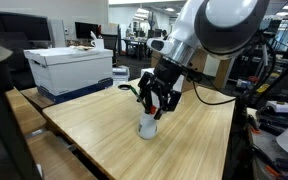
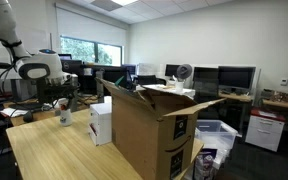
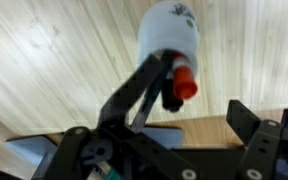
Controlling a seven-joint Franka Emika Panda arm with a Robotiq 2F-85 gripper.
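1. End effector (image 1: pixel 152 101): jaws spread wide, holding nothing. It hangs just above the cup (image 1: pixel 148 125), pointing down.
2. Cup: white, small, cylindrical, upright on the table (image 1: pixel 94 135), roughly mid-surface and away from the edges. Wrist view shows a green print on the cup's side (image 3: pixel 170 25).
3. Marker (image 3: pixel 183 82): red-orange cap, dark body, at the cup's mouth and sticking out toward the cam. It sits btwn the fingers (image 3: pixel 134 90); can't tell whether they touch it.
4. Surroundings: white box (image 1: pixel 69 68) at the far table end, well apart from the cup. In an exterior view an open cardboard box (image 2: pixel 144 135) is in the foreground, w/ the cup (image 2: pixel 65 117) behind it, near the arm.
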